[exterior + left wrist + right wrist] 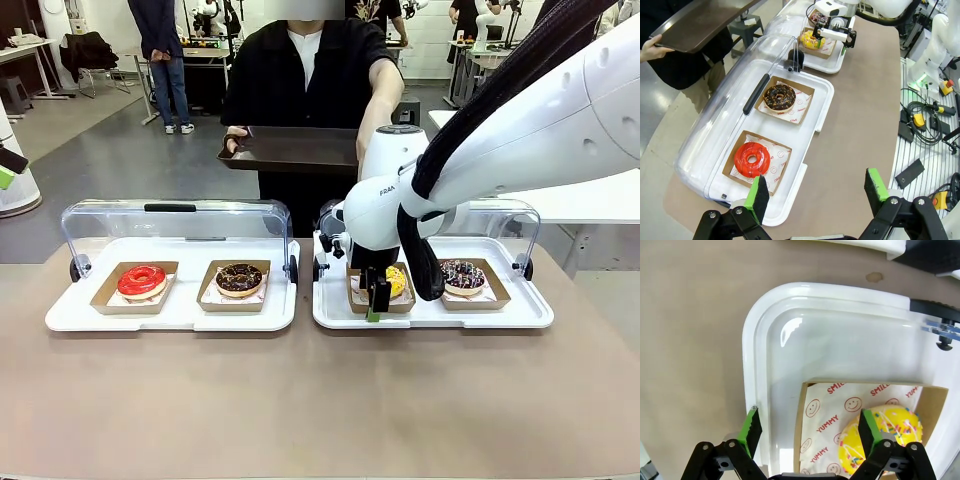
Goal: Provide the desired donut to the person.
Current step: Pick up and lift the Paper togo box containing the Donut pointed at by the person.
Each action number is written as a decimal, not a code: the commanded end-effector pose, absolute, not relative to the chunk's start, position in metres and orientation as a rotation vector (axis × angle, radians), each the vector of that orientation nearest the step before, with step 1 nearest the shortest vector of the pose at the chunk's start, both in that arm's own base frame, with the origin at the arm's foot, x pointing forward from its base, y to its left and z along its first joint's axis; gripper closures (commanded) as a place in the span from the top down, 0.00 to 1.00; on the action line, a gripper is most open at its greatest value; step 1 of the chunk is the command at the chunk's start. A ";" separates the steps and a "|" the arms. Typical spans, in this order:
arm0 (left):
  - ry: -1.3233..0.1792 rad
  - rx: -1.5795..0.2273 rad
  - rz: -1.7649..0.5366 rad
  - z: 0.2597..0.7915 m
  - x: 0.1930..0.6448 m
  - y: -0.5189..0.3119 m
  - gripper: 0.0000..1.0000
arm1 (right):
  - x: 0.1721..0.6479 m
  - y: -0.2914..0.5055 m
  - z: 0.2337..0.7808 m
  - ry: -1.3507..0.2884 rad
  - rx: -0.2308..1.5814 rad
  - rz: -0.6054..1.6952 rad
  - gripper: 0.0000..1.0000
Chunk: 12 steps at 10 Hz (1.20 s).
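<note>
The person [300,75] stands at the far side and holds a dark serving tray [290,148] out over the table's far edge. A yellow sprinkled donut [397,280] lies in a cardboard box in the right white tray [440,312]. My right gripper [377,298] hangs open just above that box's near left corner. In the right wrist view the open right gripper [810,432] straddles the box edge, one pad by the tray rim, the other beside the yellow donut [890,435]. My left gripper [817,192] is open and empty, high above the left tray's end near the red donut [752,158].
The left white tray [170,315] holds a red donut [142,281] and a chocolate donut [239,279]. A dark sprinkled donut [463,275] sits right of the yellow one. Both clear lids [170,222] stand open behind the trays. Bare brown table [320,400] lies in front.
</note>
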<state>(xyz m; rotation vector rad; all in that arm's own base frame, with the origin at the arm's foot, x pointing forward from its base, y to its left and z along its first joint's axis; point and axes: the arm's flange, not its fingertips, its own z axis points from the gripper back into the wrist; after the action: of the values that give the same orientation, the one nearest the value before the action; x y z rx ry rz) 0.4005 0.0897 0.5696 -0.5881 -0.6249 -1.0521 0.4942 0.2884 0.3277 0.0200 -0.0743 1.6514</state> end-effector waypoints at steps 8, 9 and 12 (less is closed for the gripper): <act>-0.639 -0.599 -1.058 0.571 0.401 0.090 1.00 | 0.498 0.293 0.326 -0.107 0.020 1.661 0.00; -0.639 -0.599 -1.058 0.571 0.401 0.090 1.00 | 0.498 0.293 0.327 -0.106 0.018 1.664 0.04; -0.639 -0.599 -1.058 0.571 0.401 0.090 1.00 | 0.498 0.293 0.325 -0.059 0.026 1.650 0.00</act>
<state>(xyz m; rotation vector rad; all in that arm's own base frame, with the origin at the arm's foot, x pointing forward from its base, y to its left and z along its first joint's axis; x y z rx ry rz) 0.4005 0.0897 0.5696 -0.5881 -0.6248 -1.0521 0.4948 0.2909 0.3276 0.0230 -0.0873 1.6535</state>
